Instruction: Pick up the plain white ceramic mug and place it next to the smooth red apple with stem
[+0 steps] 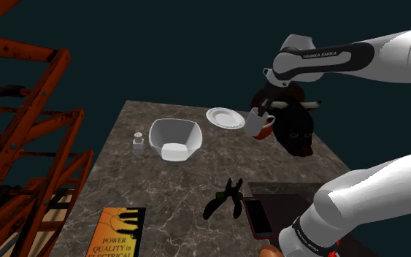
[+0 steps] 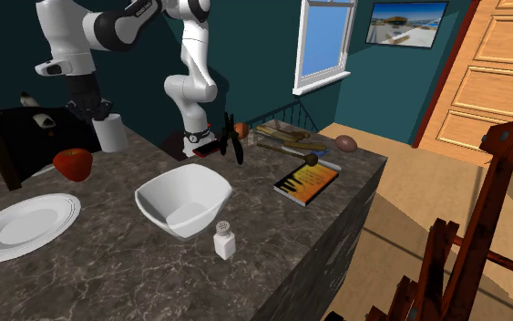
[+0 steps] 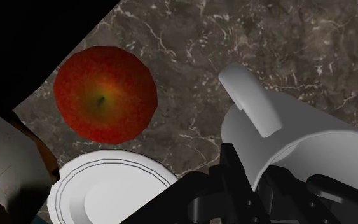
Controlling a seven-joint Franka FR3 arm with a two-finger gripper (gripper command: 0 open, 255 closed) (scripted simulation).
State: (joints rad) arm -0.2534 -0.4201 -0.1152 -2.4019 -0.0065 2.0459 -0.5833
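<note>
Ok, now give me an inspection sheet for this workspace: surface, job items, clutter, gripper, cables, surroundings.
Surface: dark marbled counter, no spills seen.
Job's things: white mug clasped by the gripper, close to the red apple but not touching it in the wrist view.
Clutter: white plate, white bowl, shaker, black pliers, book, phone.
Grippers: gripper shut on the mug's rim.
Cables: nothing seen.
Surroundings: teal walls, window, orange frame beside the counter.
</note>
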